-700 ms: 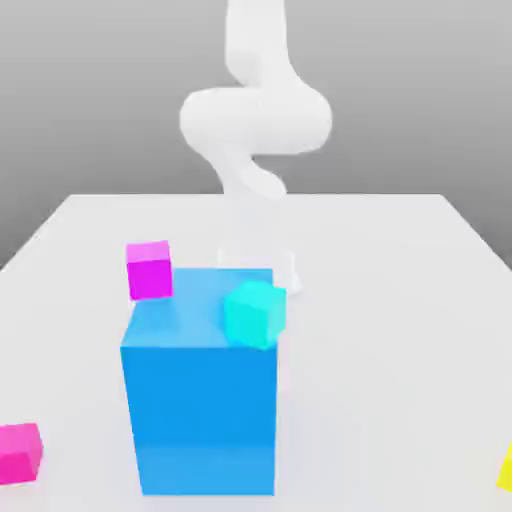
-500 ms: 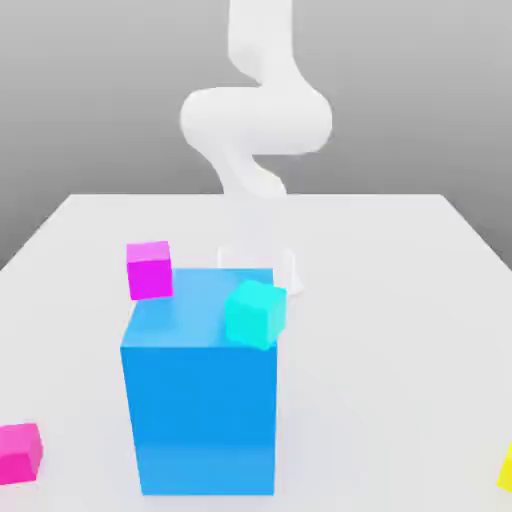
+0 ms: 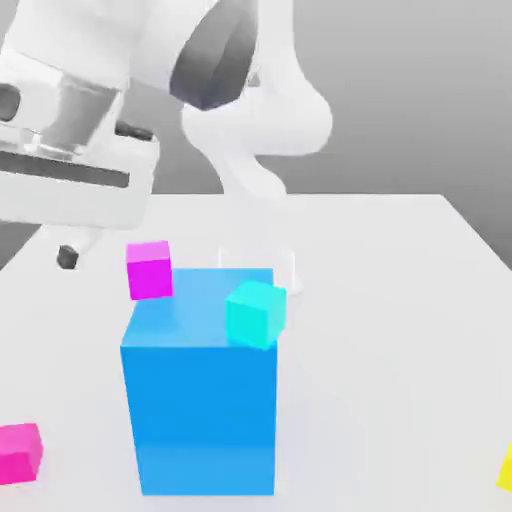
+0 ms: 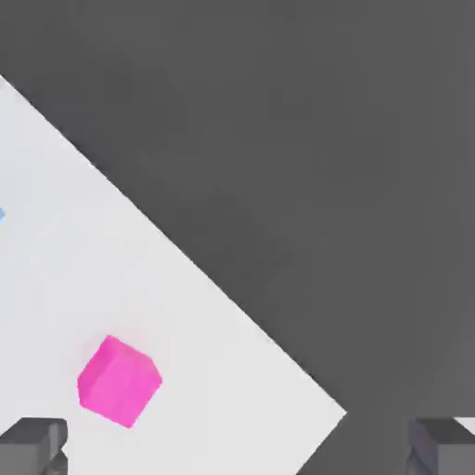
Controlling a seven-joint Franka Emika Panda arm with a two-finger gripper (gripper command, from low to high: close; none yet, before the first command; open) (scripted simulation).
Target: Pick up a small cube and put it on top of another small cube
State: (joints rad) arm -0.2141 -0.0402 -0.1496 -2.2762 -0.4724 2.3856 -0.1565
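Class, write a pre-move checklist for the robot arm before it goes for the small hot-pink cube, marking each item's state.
1. Black-tipped two-finger gripper open: ok.
2. Nothing held between the fingers: ok.
3. Small hot-pink cube in the hand view: ok.
4. Gripper lined up over that cube: not ok, the cube lies off to one side.
5. Which small cube it should be stacked on: cannot tell.

No readable texts, labels, brands, numbers or signs on anything in either view.
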